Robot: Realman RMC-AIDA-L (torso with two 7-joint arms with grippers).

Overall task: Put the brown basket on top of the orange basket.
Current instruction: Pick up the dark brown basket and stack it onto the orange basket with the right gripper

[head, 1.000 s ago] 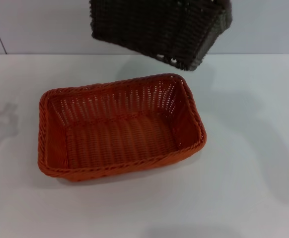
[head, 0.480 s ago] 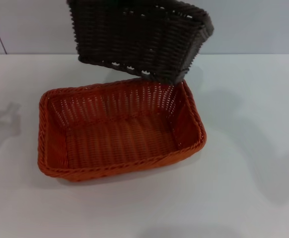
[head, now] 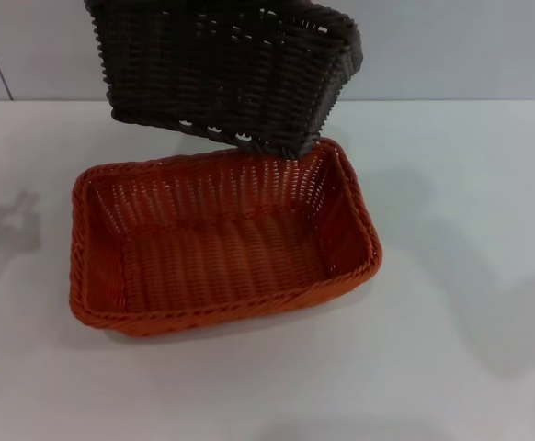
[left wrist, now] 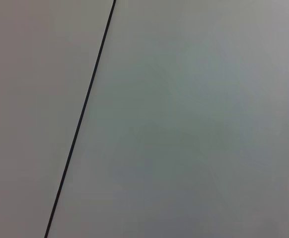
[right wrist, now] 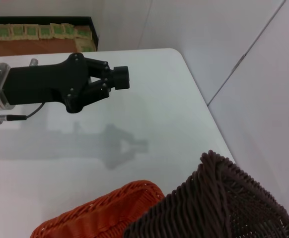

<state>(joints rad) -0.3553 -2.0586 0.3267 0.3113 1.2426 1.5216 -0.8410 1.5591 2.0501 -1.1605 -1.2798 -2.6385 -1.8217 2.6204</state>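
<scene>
- Dark brown weave is what we are tracking: the brown basket (head: pixel 226 73) is hanging tilted in the air over the far rim of the orange basket (head: pixel 221 239), which is sitting on the white table (head: pixel 451 367).
- Over the last second we are seeing it slide leftward and lower, so we are judging the carry nearly lined up; lowering is what remains.
- We are not seeing the right gripper anywhere, so we cannot tell its hold on the basket.
- The left gripper (right wrist: pixel 119 78) is hovering idle over the table, fingers looking drawn together and holding nothing.
- The brown basket's top is running out of view.
</scene>
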